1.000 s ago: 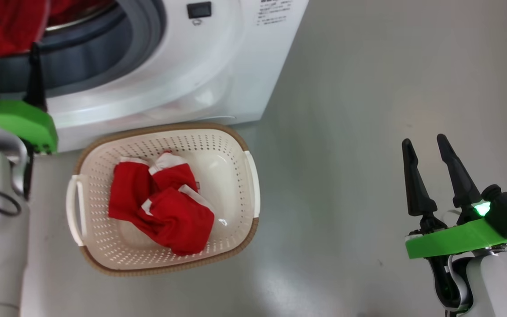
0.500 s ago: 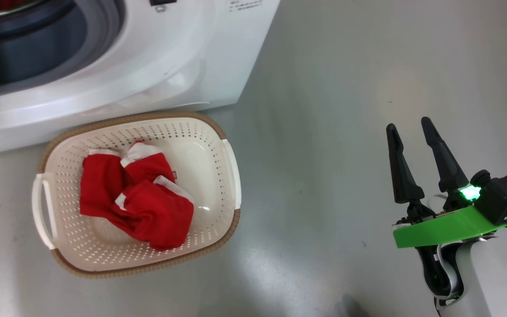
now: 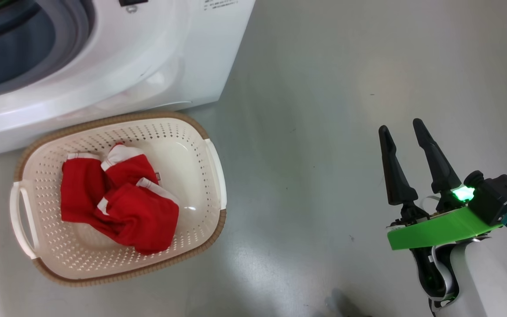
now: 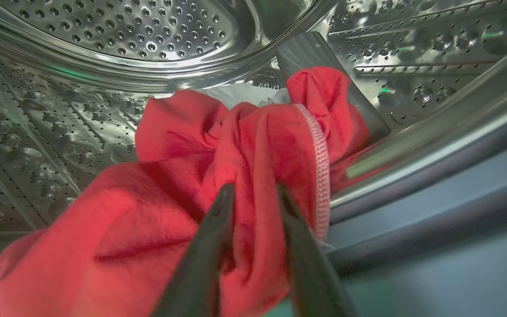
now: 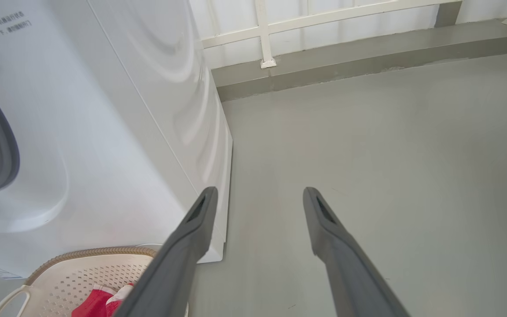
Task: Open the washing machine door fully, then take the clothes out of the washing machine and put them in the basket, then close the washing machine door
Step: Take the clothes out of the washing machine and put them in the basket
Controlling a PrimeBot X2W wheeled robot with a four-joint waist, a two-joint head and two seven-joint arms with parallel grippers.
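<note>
Inside the steel drum (image 4: 148,26) of the washing machine (image 3: 148,57), my left gripper (image 4: 255,189) is shut on a fold of the red clothes (image 4: 170,145), which bunch up between and around its fingers. More red clothes (image 3: 121,207) with white panels lie in the cream basket (image 3: 192,145) on the floor in front of the machine. My right gripper (image 3: 400,126) hangs open and holds nothing, well to the right of the basket. The washing machine door is out of view.
Bare grey floor (image 3: 324,88) stretches right of the machine and basket. The grey gasket (image 4: 434,198) rims the drum mouth. In the right wrist view the open right gripper (image 5: 259,191) points past the machine's side (image 5: 183,110) toward a white railing (image 5: 264,39).
The head camera has swung, so the machine and basket sit further left. My left wrist, earlier at the drum mouth, has left the head view. The right gripper stays open.
</note>
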